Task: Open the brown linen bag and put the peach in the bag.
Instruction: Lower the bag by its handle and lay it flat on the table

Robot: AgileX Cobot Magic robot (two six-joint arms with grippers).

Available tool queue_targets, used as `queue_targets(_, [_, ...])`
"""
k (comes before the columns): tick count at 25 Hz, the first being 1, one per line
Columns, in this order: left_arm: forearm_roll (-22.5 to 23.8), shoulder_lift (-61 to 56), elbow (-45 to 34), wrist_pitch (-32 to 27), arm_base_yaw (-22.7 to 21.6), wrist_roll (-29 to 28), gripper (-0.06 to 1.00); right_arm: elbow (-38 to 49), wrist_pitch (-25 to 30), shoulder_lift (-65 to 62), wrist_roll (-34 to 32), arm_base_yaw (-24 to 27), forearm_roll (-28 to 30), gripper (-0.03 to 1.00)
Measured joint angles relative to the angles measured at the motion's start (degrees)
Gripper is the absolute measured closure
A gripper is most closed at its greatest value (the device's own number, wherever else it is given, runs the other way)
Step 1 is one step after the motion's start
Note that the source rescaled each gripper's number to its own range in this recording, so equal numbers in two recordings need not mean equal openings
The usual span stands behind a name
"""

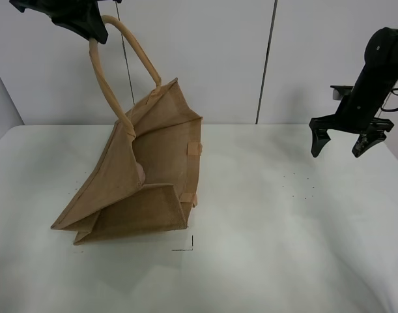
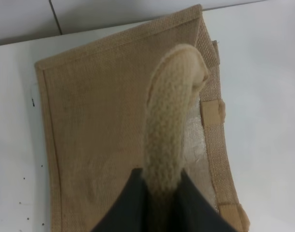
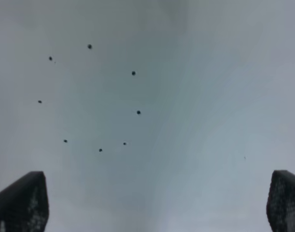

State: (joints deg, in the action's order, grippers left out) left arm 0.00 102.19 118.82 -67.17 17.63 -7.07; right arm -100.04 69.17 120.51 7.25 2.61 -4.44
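Brown linen bag (image 1: 153, 150) opening step: held up by handle (image 2: 171, 121) in clamped left tool (image 1: 88, 29), base on counter (image 1: 283, 248), right tool (image 1: 337, 147) wide, empty, peach partly seen inside bag; likely needed mouth spread next.

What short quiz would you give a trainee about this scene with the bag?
1. True or false: the right gripper is shut on the brown linen bag.
2. What does the left gripper grip? A) a loop handle of the bag B) the bag's bottom C) nothing
3. Fill in: the right gripper hangs open over the bare white ____.
Key: 1 false; 2 A; 3 table.
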Motion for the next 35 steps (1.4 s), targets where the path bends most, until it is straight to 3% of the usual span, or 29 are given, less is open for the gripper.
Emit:
queue_targets(8, [0.0,0.0,0.0,0.0,0.0,0.3,0.94,14.6,-0.1,-16.1,-0.4,0.0,0.2,-0.03])
queue_targets(19, [0.0,0.0,0.0,0.0,0.0,0.4,0.94,49.2,0.2,-58.4,-0.6,0.0,1.1,-0.03])
queue_targets(25, [0.0,0.0,0.0,0.0,0.0,0.5,0.94,64.7,-7.0,-82.0,-0.6,0.0,1.1,-0.03])
queue_targets(30, [0.0,0.0,0.0,0.0,0.0,0.6,0.94,71.3,-9.8,-97.3,-0.8,-0.1,1.1,-0.03])
queue_targets(35, [0.0,0.0,0.0,0.0,0.0,0.7,0.94,71.7,-10.2,-102.1,-0.8,-1.1,1.1,-0.03])
